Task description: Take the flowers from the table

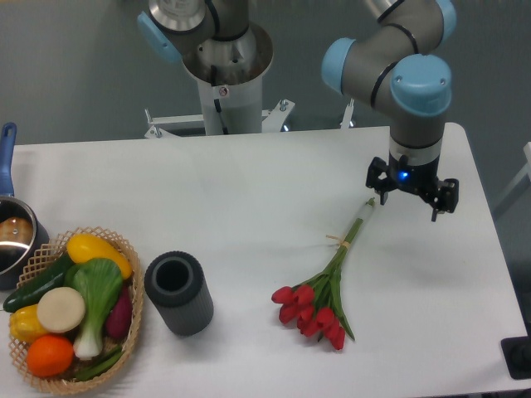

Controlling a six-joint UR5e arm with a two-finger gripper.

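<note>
- Right of centre on the surface (pixel 249 199): flowers (pixel 328 282), lying flat, red heads toward the front edge, stems toward the back-right corner
- gripper (pixel 409 207): released, fingers spread, empty; just beside the stem tips
- Front-left corner: woven basket (pixel 124 249) of vegetables; dark cylinder (pixel 177 293) alongside

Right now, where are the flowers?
The flowers lie flat on the table, right of centre in the camera view, blooms toward the front edge. Their stem tips end just left of the gripper; the dark cylinder stands to their left.
</note>
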